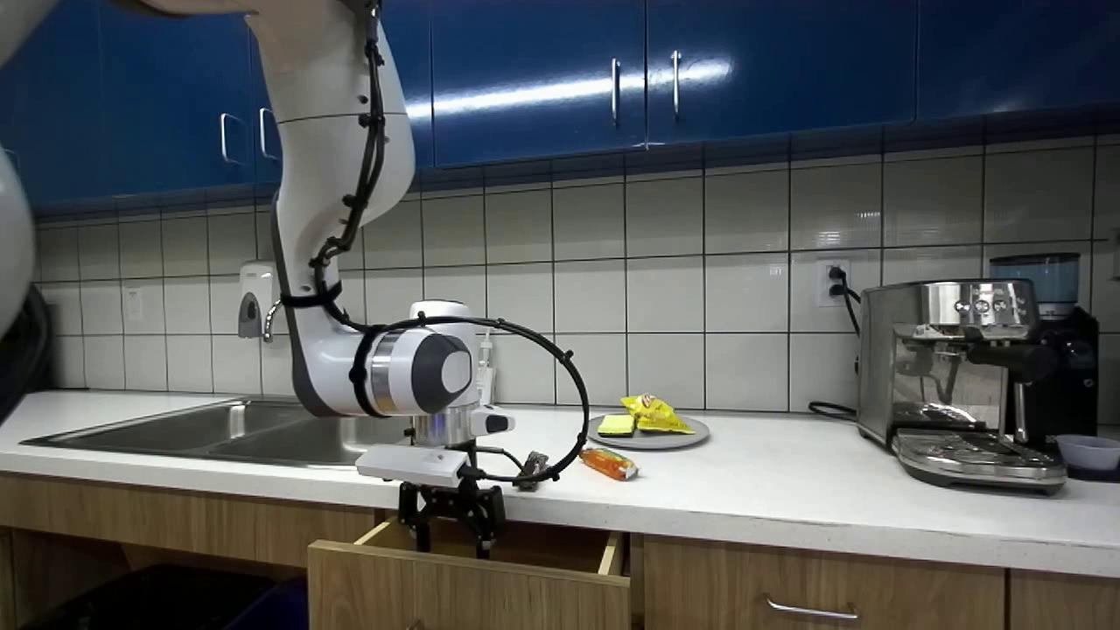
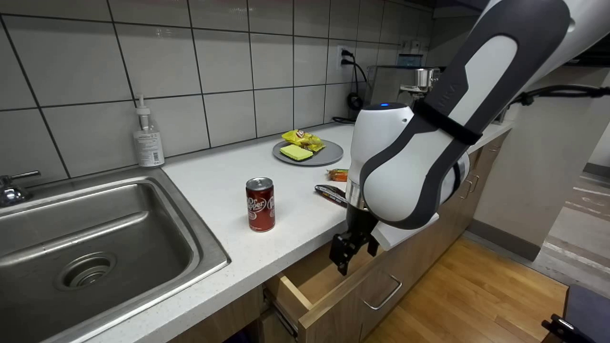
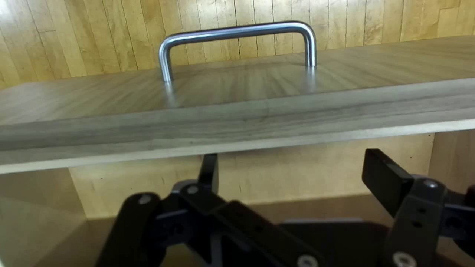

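Pointing down with the end effector point(image 1: 452, 542) at the mouth of an open drawer point(image 1: 468, 591) jutting out below the near edge of the white bench point(image 1: 770, 477); fingers point(image 3: 386, 181) spread well apart. Close behind the front panel point(image 3: 237, 89) at the fingertips; hard to tell whether touching it. On the near face of that panel, a steel handle point(image 3: 237, 32), with wooden floor point(image 3: 111, 40) below. On the bench, a dark wrapped bar point(image 2: 332, 194) and an orange packet point(image 1: 610, 464) near each other; farther back, a gray plate point(image 2: 330, 154) carrying a yellow sponge point(image 2: 296, 152) and a crumpled yellow bag point(image 1: 656, 415). To the left of these, upright near the steel sink point(image 2: 138, 228), a red can point(image 2: 260, 209); by the tiled wall point(image 2: 224, 57), a pump bottle point(image 2: 149, 145). Well to the right, an espresso machine point(image 1: 954, 350).
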Controlling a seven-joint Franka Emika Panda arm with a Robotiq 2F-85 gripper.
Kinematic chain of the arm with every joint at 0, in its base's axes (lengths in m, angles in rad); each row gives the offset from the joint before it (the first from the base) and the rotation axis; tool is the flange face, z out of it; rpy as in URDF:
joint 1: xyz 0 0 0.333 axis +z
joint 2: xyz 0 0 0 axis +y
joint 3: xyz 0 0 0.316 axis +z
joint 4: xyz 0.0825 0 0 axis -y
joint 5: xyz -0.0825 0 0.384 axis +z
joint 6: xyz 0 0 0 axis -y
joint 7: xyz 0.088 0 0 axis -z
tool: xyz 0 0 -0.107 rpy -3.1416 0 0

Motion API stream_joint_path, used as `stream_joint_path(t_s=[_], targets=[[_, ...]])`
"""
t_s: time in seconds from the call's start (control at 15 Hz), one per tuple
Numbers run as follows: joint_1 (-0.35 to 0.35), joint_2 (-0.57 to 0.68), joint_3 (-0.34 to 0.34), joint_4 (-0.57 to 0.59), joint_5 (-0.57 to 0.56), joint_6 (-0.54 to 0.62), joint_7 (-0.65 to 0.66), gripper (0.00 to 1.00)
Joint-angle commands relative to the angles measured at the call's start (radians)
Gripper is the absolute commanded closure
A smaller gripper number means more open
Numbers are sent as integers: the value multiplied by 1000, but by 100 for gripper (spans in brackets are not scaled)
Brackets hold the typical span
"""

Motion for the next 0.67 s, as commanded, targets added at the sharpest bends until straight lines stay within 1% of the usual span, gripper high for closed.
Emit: stream_joint_path(t_s=[0.0, 0.6], targets=[[0, -22, 5, -27, 3, 9, 20, 0], [3, -65, 3, -101, 4, 23, 24, 0]])
